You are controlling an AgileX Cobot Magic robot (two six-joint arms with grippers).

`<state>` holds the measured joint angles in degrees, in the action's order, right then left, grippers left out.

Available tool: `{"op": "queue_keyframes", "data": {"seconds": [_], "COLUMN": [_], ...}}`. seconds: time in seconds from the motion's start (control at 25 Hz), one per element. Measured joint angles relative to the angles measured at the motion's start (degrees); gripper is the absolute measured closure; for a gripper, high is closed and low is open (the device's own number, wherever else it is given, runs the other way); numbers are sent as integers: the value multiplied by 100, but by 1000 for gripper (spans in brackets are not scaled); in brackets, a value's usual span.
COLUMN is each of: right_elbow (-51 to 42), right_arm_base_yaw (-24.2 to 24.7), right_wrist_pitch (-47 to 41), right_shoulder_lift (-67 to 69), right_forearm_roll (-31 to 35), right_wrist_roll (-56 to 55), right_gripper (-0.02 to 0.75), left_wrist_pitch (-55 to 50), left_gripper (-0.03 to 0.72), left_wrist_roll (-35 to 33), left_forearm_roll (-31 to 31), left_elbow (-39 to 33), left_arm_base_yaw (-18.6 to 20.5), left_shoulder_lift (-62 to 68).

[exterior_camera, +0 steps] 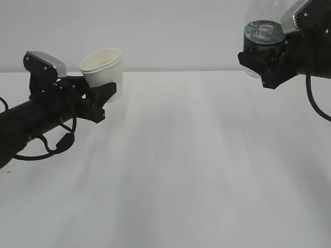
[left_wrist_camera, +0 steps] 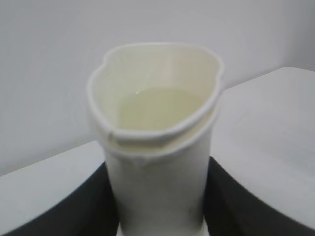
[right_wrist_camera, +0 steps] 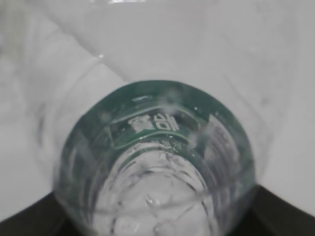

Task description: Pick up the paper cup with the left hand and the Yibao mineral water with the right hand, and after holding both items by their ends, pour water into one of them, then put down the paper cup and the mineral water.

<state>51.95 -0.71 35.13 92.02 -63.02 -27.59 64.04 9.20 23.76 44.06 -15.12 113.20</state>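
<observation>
The white paper cup (exterior_camera: pixel 106 72) is held above the table at the left, its rim squeezed out of round, tilted slightly left. My left gripper (exterior_camera: pixel 101 95) is shut on its lower body; in the left wrist view the cup (left_wrist_camera: pixel 157 147) fills the middle between the two black fingers (left_wrist_camera: pixel 74 211), cream inside showing. At the upper right the Yibao mineral water (exterior_camera: pixel 264 41), a clear bottle with a green label, hangs high with my right gripper (exterior_camera: pixel 266 64) shut on its base end. In the right wrist view the bottle (right_wrist_camera: pixel 157 162) leans toward the camera.
A plain white table (exterior_camera: pixel 196 170) stretches under both arms, with a pale wall behind. Black cables (exterior_camera: pixel 51 144) loop beneath the left arm. A wide gap separates cup and bottle.
</observation>
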Motion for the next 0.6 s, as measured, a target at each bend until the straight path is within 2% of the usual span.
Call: {"op": "queue_keyframes", "data": {"seconds": [0.6], "right_elbow": [0], "right_arm_base_yaw": [0], "right_wrist_pitch": [-19], "right_shoulder_lift": [0], "right_forearm_roll": [0], "right_wrist_roll": [0], "right_gripper": [275], "left_wrist_pitch": [0], "left_gripper": [328], "left_wrist_roll": [-10], "left_forearm_roll": [-15], "left_elbow": [0], "left_arm_base_yaw": [344], "left_shoulder_lift": [0]}}
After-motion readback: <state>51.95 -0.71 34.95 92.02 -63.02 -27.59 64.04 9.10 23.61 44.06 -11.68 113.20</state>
